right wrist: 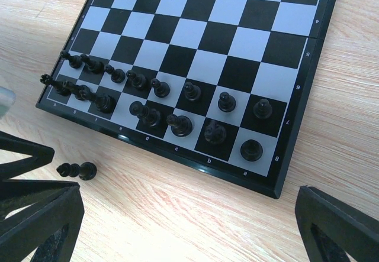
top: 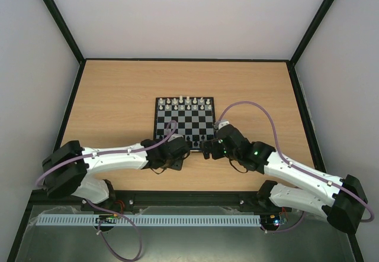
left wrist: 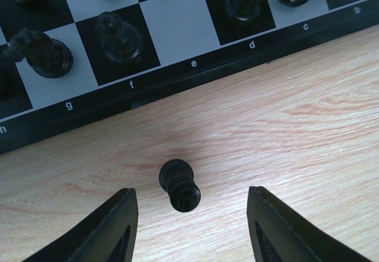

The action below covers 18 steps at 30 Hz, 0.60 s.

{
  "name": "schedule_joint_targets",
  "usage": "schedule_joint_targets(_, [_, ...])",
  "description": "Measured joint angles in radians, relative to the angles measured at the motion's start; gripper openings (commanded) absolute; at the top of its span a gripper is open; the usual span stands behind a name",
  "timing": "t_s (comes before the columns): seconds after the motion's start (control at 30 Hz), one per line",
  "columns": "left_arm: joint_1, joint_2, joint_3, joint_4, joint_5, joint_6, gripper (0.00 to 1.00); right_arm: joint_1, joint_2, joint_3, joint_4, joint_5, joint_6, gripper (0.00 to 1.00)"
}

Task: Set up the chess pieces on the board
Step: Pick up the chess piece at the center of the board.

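We see a tiny glossy black chess piece [left wrist: 179,185] upright beside the checkered black-and-silver board [left wrist: 177,25]; left end effector [left wrist: 190,212] open around it, right end effector [right wrist: 186,214] open.

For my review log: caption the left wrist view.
Left gripper, open, flanks an upright black piece on the table beside the board.

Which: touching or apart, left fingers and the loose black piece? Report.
Apart. Left wrist view shows bare wood between the black piece and both left fingers.
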Motion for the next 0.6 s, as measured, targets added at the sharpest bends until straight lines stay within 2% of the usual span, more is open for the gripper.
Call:
schedule_joint_targets(0.43, [0.000,0.036,0.002,0.000,-0.001,0.010,0.24,0.000,0.000,-0.002,0.000,0.000,0.000,0.97])
schedule_joint_targets(0.6, [0.000,0.050,0.002,0.001,-0.001,0.013,0.22,0.000,0.000,-0.002,0.000,0.000,0.000,0.97])
